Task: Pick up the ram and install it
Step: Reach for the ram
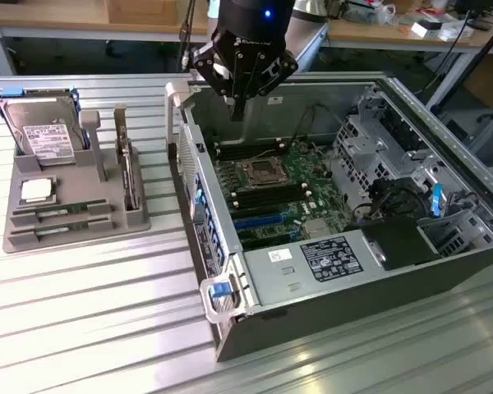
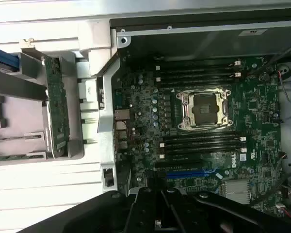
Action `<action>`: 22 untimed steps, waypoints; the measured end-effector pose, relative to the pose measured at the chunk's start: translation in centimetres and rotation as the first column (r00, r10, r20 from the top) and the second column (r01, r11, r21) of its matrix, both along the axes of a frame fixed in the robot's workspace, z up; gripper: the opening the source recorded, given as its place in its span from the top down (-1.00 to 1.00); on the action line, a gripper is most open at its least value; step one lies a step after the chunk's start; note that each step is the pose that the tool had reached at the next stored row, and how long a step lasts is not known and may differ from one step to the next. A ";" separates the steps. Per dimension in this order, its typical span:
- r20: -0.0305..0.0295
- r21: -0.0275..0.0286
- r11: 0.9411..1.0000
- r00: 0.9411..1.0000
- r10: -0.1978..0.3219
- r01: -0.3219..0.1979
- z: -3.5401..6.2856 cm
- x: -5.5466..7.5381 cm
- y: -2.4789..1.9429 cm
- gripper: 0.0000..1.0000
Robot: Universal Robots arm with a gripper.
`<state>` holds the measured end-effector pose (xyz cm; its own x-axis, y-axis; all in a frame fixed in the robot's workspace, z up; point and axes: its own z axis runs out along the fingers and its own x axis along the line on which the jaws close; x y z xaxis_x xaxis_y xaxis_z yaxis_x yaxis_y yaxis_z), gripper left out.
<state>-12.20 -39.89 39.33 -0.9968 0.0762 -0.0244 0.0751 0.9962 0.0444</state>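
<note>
Gripper first: its fingers are pressed together into a single point, and nothing shows between them. In the exterior view it hangs at twelve o'clock, above the far rim of the open computer case, well clear of the motherboard below.

And the ram? It is in the grey tray, at nine o'clock from the case, with the gripper well apart from it. An expansion card stands on its long edge in a holder on the tray's three o'clock side, just beside the case wall. The two green ram sticks stand on edge in slots toward the tray's six o'clock. A hard drive leans at the tray's eleven o'clock corner, and a square silver chip sits at nine o'clock. Tray and case both rest on a ribbed metal table.

Inside the case, the processor socket sits mid-board with black memory slots at its twelve o'clock and a blue slot at its six.

Over to the wrist view: the gripper is a dark mass, fingers closed on nothing, looking straight down at the board. The socket lies between two banks of black slots, all bare. Beyond the case wall, the expansion card stands edge-up in its holder.
</note>
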 end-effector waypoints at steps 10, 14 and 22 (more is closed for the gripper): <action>0.000 0.000 1.000 1.000 0.000 0.000 0.00 -1.8 0.00 0.80; 0.000 0.000 1.000 1.000 0.000 0.000 0.00 -2.6 0.00 0.80; 0.000 0.000 1.000 1.000 0.000 0.000 0.00 -3.8 0.00 0.80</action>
